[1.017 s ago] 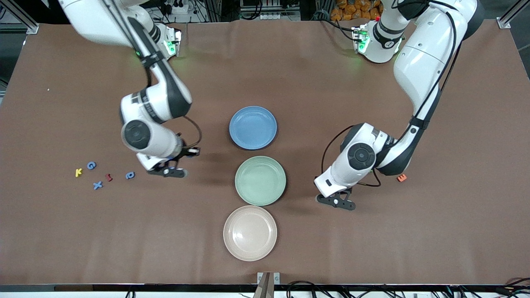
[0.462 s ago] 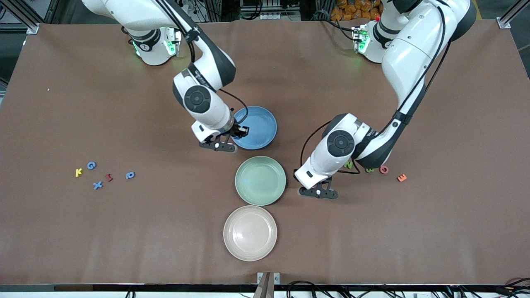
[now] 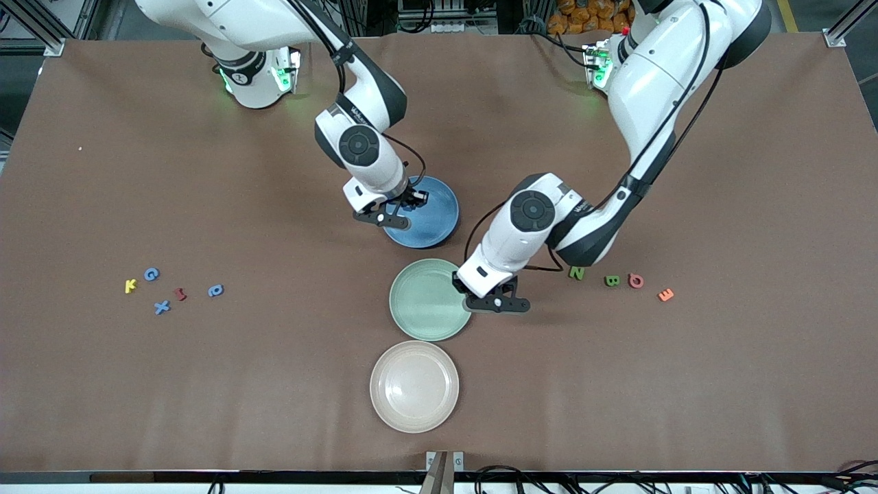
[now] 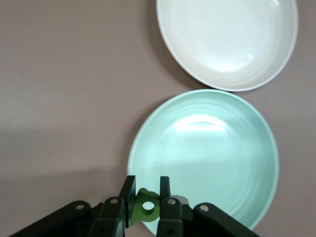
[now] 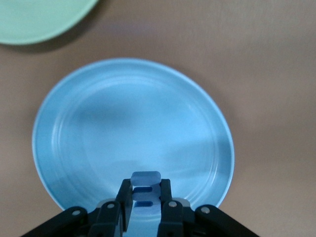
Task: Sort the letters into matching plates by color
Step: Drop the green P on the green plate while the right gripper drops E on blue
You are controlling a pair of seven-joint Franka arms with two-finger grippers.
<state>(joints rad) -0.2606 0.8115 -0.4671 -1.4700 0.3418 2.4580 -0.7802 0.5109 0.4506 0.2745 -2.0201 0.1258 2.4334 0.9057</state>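
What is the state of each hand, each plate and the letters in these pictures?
Left hand: shut on a green foam letter, over the round mint green plate's rim.
Right hand: shut on a blue foam letter, over the round blue plate's edge.
Mint green plate: empty.
Blue plate: empty.
Round beige-pink plate: empty.
Other foam letters: lying loose on the table, in two groups.

Two glossy white jointed robot arms (image 3: 645, 82) carry dark grey joint bands and round dark caps, thin black cables looping along the forearms, green lights glowing at both bases — and matte black two-finger grippers (image 4: 145, 207) fastened with small silver screws.
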